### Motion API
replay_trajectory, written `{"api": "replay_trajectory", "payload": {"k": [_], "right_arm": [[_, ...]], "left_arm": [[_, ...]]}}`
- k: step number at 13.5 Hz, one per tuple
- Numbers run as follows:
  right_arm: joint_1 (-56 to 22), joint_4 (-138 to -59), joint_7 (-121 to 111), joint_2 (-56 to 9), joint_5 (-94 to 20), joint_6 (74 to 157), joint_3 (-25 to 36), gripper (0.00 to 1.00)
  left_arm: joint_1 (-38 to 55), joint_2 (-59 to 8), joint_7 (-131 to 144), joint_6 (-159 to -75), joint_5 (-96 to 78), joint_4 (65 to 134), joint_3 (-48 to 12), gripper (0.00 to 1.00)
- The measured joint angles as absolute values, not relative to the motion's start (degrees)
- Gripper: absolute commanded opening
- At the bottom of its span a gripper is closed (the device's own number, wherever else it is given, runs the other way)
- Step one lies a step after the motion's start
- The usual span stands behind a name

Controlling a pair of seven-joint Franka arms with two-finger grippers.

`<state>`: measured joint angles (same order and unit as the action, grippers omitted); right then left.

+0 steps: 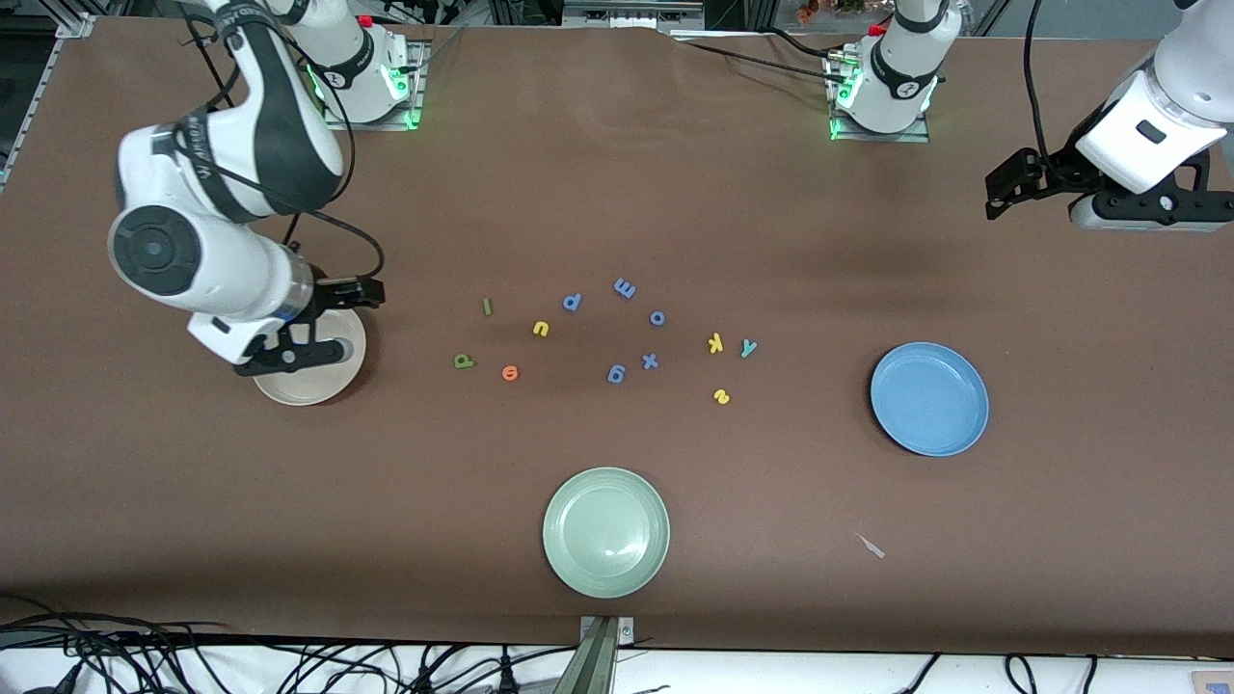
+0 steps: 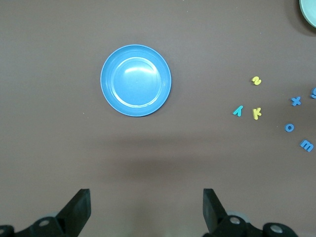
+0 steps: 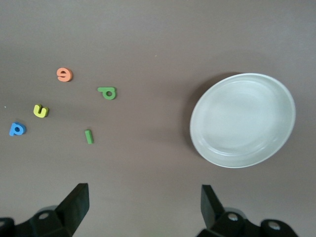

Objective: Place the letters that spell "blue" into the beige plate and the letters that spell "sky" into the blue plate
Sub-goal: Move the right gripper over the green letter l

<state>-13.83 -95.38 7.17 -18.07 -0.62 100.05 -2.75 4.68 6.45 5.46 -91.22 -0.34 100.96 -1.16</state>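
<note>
The beige plate (image 1: 323, 381) (image 3: 243, 120) lies toward the right arm's end of the table. My right gripper (image 1: 294, 359) (image 3: 144, 205) hangs open and empty above its edge. Beside it lie the dark green b (image 1: 464, 361) (image 3: 107, 93), green l (image 1: 487, 306) (image 3: 89, 136), yellow u (image 1: 541, 329) (image 3: 41, 111) and orange e (image 1: 510, 373) (image 3: 64, 74). The blue plate (image 1: 929, 398) (image 2: 136, 80) lies toward the left arm's end, with yellow k (image 1: 715, 343) (image 2: 256, 113), teal y (image 1: 748, 348) (image 2: 238, 111) and yellow s (image 1: 721, 396) (image 2: 256, 80) beside it. My left gripper (image 1: 1147, 210) (image 2: 147, 207) waits open, high over that end.
A pale green plate (image 1: 605, 531) (image 2: 308, 10) lies nearest the front camera. Blue letters p (image 1: 572, 302), m (image 1: 625, 287), o (image 1: 657, 318), g (image 1: 615, 374) and x (image 1: 650, 361) lie between the two letter groups. A small white scrap (image 1: 871, 546) lies on the brown mat.
</note>
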Motion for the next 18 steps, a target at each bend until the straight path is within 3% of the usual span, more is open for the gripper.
{"api": "replay_trajectory", "payload": {"k": [12, 18], "right_arm": [[-14.08, -115.23, 18.63, -14.32, -0.61, 123.69, -12.34, 1.0], [-14.16, -124.31, 19.29, -14.99, -0.62, 136.67, -13.47, 1.0]], "left_arm": [[4.68, 6.45, 5.46, -91.22, -0.34, 100.96, -1.19, 1.0], [4.69, 6.45, 5.46, -91.22, -0.34, 100.95, -1.19, 1.0]]}}
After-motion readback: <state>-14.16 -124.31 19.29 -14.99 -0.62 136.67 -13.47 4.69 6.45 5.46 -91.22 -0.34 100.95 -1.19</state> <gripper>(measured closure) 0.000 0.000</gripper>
